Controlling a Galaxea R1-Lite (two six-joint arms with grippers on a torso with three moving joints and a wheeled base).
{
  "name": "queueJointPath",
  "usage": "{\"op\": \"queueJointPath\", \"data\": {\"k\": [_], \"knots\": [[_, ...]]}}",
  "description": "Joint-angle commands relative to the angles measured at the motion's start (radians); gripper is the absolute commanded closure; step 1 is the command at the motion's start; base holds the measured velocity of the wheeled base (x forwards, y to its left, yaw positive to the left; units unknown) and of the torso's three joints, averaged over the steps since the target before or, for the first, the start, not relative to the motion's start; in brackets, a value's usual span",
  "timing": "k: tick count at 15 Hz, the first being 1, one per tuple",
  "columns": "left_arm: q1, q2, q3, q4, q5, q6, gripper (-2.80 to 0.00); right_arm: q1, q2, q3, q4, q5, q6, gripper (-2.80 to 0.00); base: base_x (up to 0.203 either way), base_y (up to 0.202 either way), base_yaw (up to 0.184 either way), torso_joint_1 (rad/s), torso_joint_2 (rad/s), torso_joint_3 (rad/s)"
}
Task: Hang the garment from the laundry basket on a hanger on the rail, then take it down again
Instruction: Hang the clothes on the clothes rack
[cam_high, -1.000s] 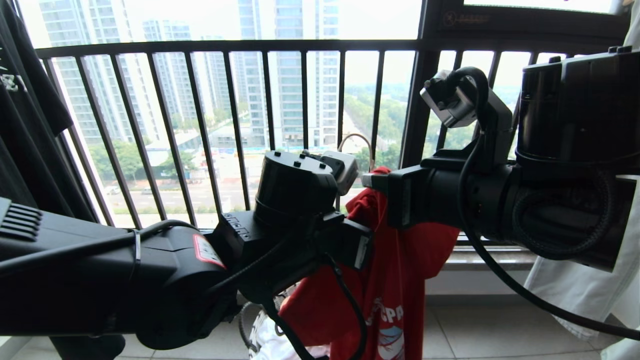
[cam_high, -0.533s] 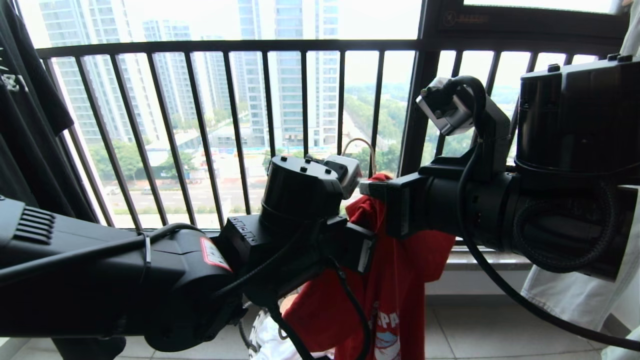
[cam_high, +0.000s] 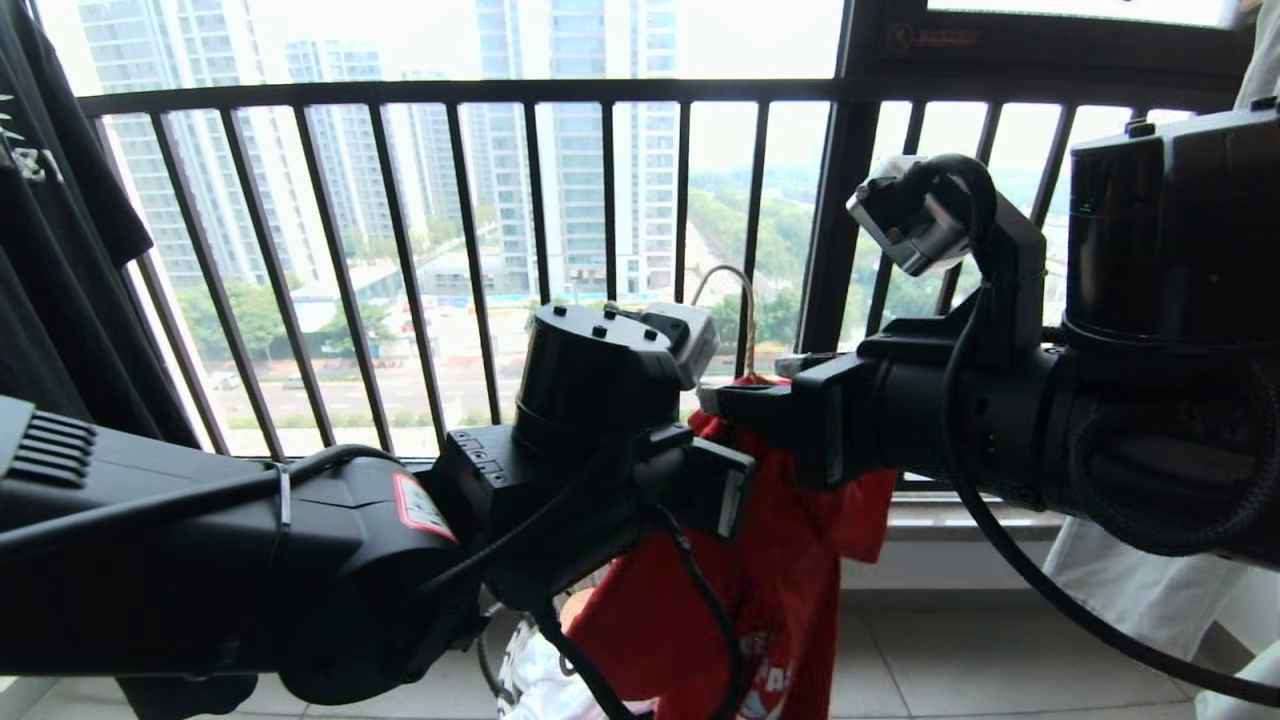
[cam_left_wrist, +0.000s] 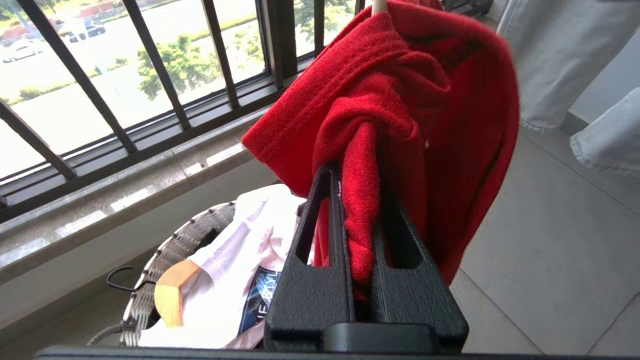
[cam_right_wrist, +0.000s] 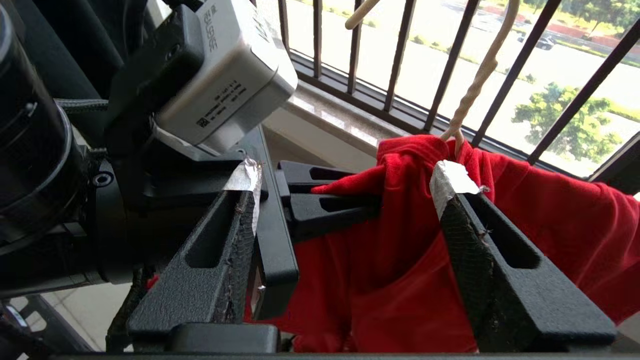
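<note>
- Left gripper (cam_left_wrist: 357, 220) pinches a bunched fold of the red T-shirt (cam_left_wrist: 440, 100), which hangs draped over the cream hanger (cam_right_wrist: 475, 75)
- Right gripper (cam_right_wrist: 345, 195) has its fingers spread wide around the collar, holding nothing
- Basket (cam_left_wrist: 165, 255) sits below the left fingers
- Rail is out of view, so hanging looks not yet done, and taking down remains

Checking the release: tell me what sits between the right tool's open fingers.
Red garment fabric and the hanger neck, touched by neither finger, in the right wrist view. The left tool grips the garment.
</note>
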Motion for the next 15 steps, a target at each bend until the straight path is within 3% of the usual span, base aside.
{"op": "queueJointPath", "data": {"k": [1, 6, 9, 10, 13, 15], "knots": [[0.0, 0.001, 0.018, -0.063, 0.001, 0.0, 0.0, -0.001, -0.025, -0.018, 0.06, -0.004, -0.004, -2.8, 0.0, 0.0, 0.0, 0.0, 0.0, 0.0], [0.005, -0.005, 0.037, -0.111, -0.005, 0.001, 0.0, -0.062, -0.06, -0.044, 0.1, -0.014, -0.012, -2.8, 0.0, 0.0, 0.0, 0.0, 0.0, 0.0], [0.036, -0.042, 0.04, -0.109, -0.085, -0.005, 0.0, -0.161, -0.097, -0.062, 0.135, -0.013, -0.043, -2.8, 0.0, 0.0, 0.0, 0.0, 0.0, 0.0], [0.052, -0.052, 0.041, -0.109, -0.112, -0.018, 0.0, -0.174, -0.104, -0.069, 0.151, -0.012, -0.05, 0.0, 0.0, 0.0, 0.0, 0.0, 0.0, 0.0], [0.103, -0.095, 0.041, -0.094, -0.212, -0.031, 0.0, -0.208, -0.096, -0.073, 0.157, -0.011, -0.059, 0.0, 0.0, 0.0, 0.0, 0.0, 0.0, 0.0], [0.147, -0.137, 0.035, 0.01, -0.308, -0.031, 0.0, -0.256, -0.094, -0.077, 0.159, 0.0, -0.073, 0.0, 0.0, 0.0, 0.0, 0.0, 0.0, 0.0]]}}
